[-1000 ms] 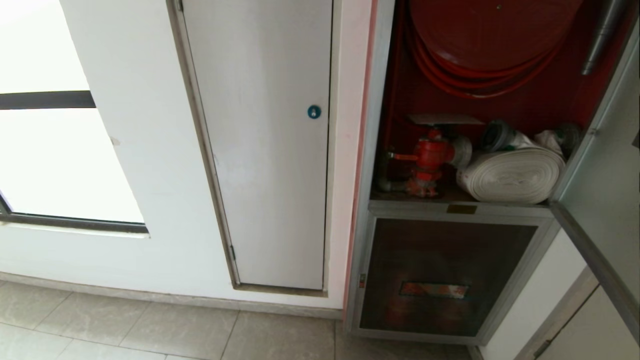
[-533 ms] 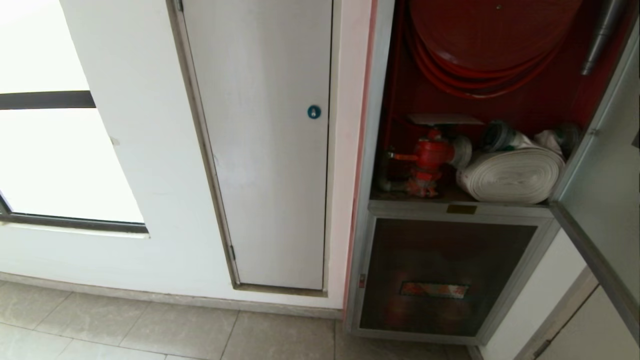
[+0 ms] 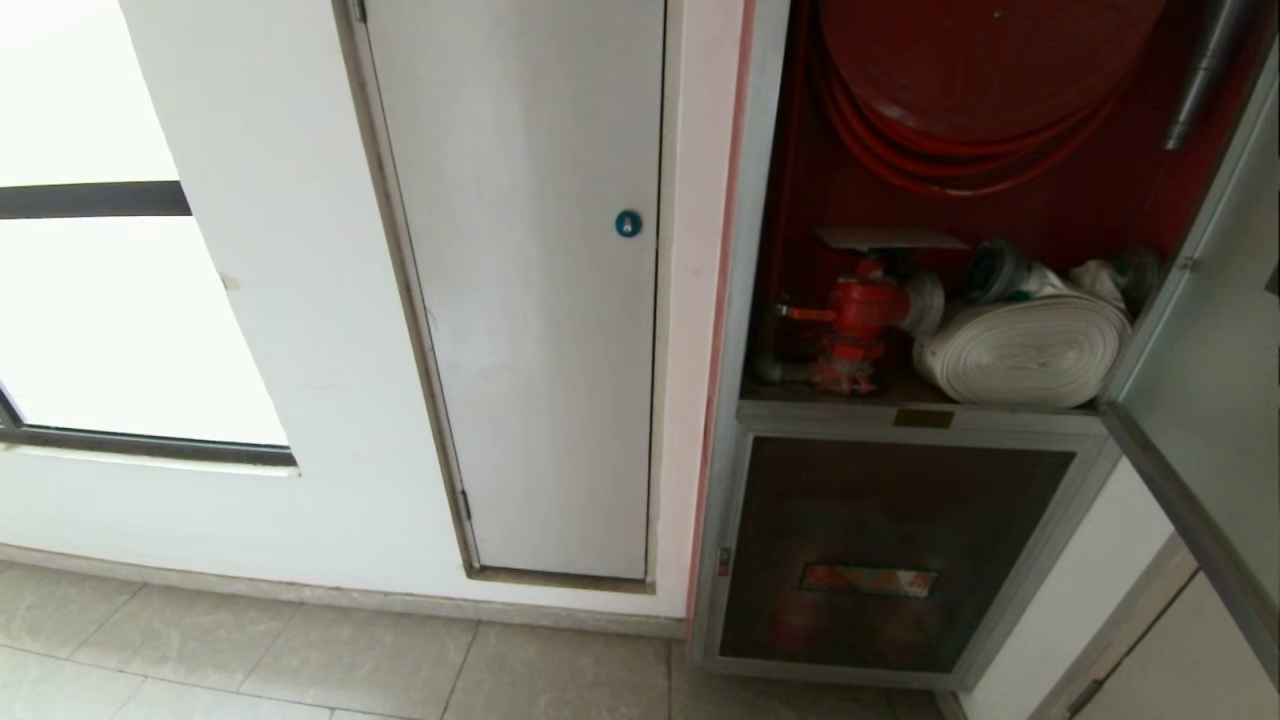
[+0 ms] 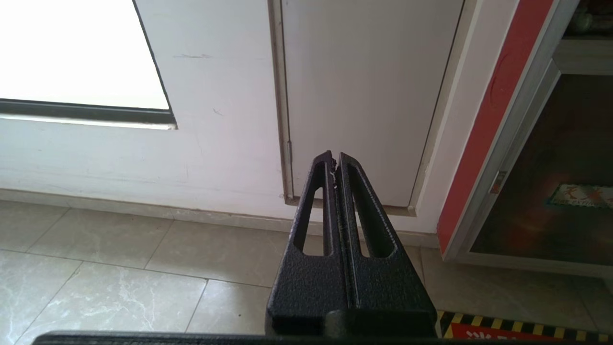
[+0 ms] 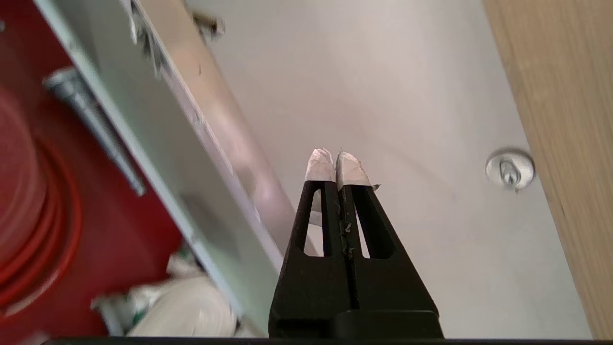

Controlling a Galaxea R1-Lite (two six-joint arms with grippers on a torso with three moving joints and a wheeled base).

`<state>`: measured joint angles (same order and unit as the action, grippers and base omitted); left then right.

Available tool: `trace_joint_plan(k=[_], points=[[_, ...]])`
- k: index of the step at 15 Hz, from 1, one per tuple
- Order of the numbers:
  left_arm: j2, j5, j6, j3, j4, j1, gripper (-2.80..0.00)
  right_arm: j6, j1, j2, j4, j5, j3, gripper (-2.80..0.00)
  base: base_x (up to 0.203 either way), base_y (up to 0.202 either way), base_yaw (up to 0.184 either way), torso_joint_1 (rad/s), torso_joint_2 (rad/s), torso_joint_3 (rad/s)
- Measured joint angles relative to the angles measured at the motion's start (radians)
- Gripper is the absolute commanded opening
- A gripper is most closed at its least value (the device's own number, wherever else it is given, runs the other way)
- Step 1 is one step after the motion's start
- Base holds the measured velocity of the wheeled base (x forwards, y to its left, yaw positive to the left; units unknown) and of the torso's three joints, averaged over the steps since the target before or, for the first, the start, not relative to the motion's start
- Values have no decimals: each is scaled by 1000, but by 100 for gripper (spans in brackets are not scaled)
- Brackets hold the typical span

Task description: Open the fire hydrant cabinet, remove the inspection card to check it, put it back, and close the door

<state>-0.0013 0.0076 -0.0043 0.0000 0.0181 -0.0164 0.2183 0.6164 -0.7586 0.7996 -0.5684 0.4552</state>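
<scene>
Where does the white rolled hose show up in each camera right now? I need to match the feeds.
Head view: white rolled hose lies on the cabinet shelf, right of the red valve.
Left wrist view: not in it.
Right wrist view: hose near the lower edge, blurred, behind the open door.
Shared landmark: the red hose reel.

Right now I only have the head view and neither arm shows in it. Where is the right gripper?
Observer: The right gripper is shut and empty, beside the open door, aimed at the pale panel door with a round lock behind it.
Operator: And the left one?
Observer: The left gripper is shut too, held low, facing the foot of the white panel door.
Operator: Anything on the floor there?
Observer: Yellow-and-black striped tape on the tiles in front of the fire hydrant cabinet.
</scene>
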Motion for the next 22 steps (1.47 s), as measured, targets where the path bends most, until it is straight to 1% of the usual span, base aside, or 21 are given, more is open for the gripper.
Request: trace_joint_plan(k=[3,4,6,8,11,14,16,22], points=[[0,0,0,0,0,0,-280,8,52,-47,48,8,8,-280,0,0,0,0,0,0],[0,0,0,0,0,0,-280,18,75,-59,60,26,8,-280,0,0,0,0,0,0],[0,0,0,0,0,0,-280,54,115,-81,63,87,6,-280,0,0,0,0,0,0],[0,0,0,0,0,0,-280,68,137,-101,65,107,5,-280,0,0,0,0,0,0],[0,0,0,0,0,0,-280,90,145,-130,63,146,4,-280,0,0,0,0,0,0],[0,0,0,0,0,0,-280,91,148,-148,60,163,8,-280,0,0,0,0,0,0],[0,0,0,0,0,0,-280,96,149,-152,54,208,7,-280,0,0,0,0,0,0],[0,0,0,0,0,0,-280,97,152,-153,25,233,5,-280,0,0,0,0,0,0]])
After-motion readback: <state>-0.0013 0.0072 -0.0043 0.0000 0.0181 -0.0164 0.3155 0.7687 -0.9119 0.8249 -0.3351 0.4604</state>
